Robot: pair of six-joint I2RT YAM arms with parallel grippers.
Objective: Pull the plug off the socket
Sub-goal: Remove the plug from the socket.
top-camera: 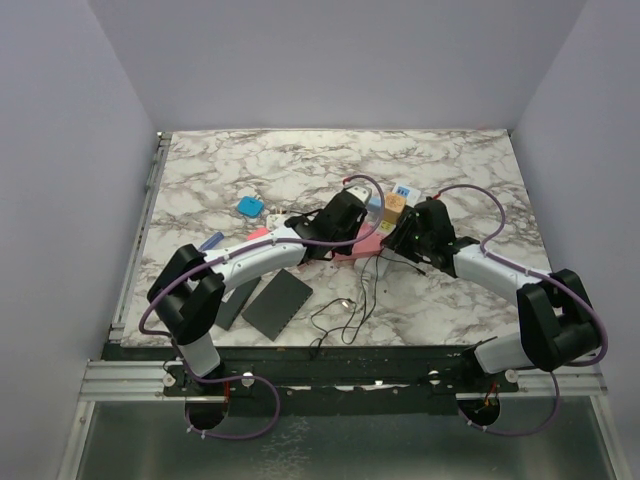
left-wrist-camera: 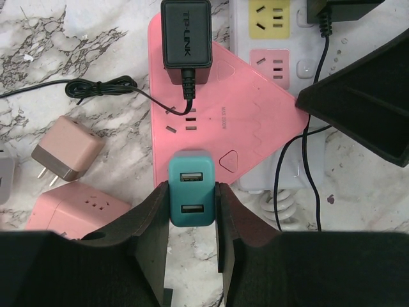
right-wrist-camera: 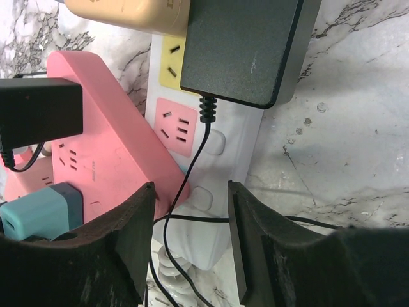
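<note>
My left gripper (left-wrist-camera: 192, 214) is shut on a teal two-port USB plug (left-wrist-camera: 192, 188), one finger on each side. The plug stands at the near edge of a pink power strip (left-wrist-camera: 255, 121) and also shows in the right wrist view (right-wrist-camera: 41, 211). The white power strip (left-wrist-camera: 297, 38) with yellow and pink outlets lies partly under the pink one. My right gripper (right-wrist-camera: 190, 214) is open, its fingers on either side of the white strip's cord end (right-wrist-camera: 223, 185) without touching it. In the top view both grippers, left (top-camera: 340, 215) and right (top-camera: 405, 235), meet over the strips.
A black TP-LINK adapter (left-wrist-camera: 186, 33) sits on the pink strip. A large black adapter (right-wrist-camera: 243, 45) and a tan one (right-wrist-camera: 128, 13) sit on the white strip. Two loose pink adapters (left-wrist-camera: 67, 148) lie to the left. Flat black pads (top-camera: 277, 303) and thin black cords (top-camera: 340, 315) lie near the front.
</note>
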